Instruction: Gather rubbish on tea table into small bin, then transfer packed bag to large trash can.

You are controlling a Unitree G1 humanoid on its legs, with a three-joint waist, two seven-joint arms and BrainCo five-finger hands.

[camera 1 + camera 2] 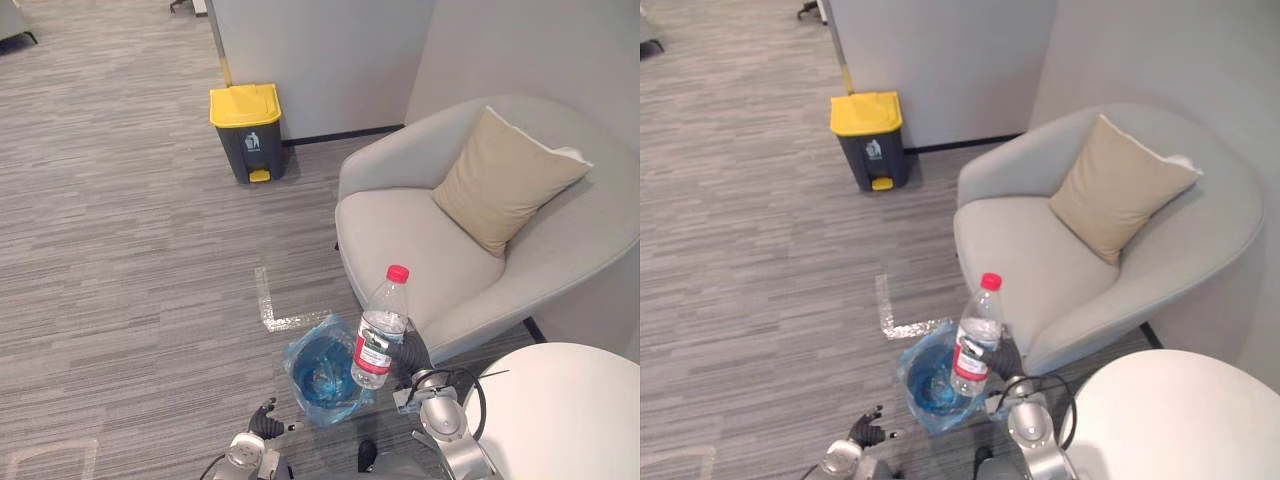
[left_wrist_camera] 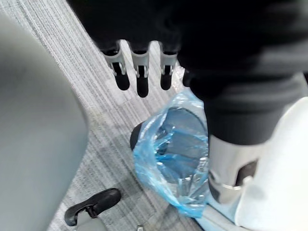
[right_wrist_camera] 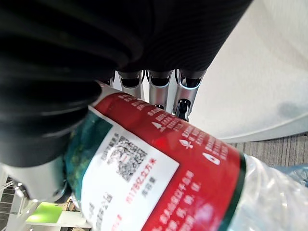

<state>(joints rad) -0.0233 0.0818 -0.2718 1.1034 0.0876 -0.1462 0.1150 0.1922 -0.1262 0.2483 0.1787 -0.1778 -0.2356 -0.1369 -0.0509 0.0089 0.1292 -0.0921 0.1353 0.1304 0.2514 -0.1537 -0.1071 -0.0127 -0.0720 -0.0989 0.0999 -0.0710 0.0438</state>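
I record my right hand (image 1: 411,356) clamped round the bottle (image 1: 380,328), long axis near upright, cap uppermost, its base apparently just over the rim of the blue-lined bin (image 1: 305,362) below and left of that hand, while my left hand (image 2: 140,67) hangs slack-fingered beside the bin.

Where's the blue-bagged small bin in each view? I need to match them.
Left eye view: bin low centre, on the floor, partly behind the bottle.
Right eye view: bin low, left of centre, behind the bottle.
Left wrist view: bin mid-picture, past the left robot hand.
Right wrist view: probably the blue sliver beyond the bottle.
Shared landmark: the white round table.
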